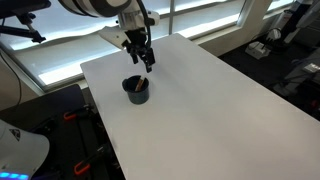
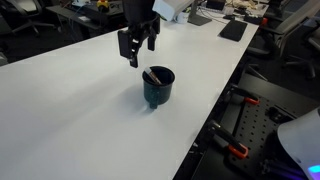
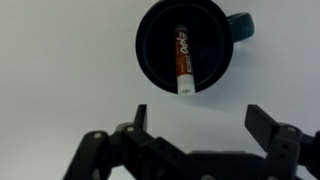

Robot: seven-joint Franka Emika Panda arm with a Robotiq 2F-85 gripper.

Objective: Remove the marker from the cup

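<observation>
White tabletop [image 1: 210,110] is carrying a single vessel: a dark mug-style cup [image 3: 187,45] with a side handle. The marker [image 3: 182,60] is leaning inside it, with its pale end resting at the rim nearest the gripper in the wrist view. The gripper [image 2: 140,52] is hovering above and just beside the cup, jaws spread wide and holding nothing.

Recommended procedure: centre the jaws over the marker's raised end and align them across its narrow axis. Descend without striking the rim, close firmly, then lift straight up so the cup is not tipping.
</observation>
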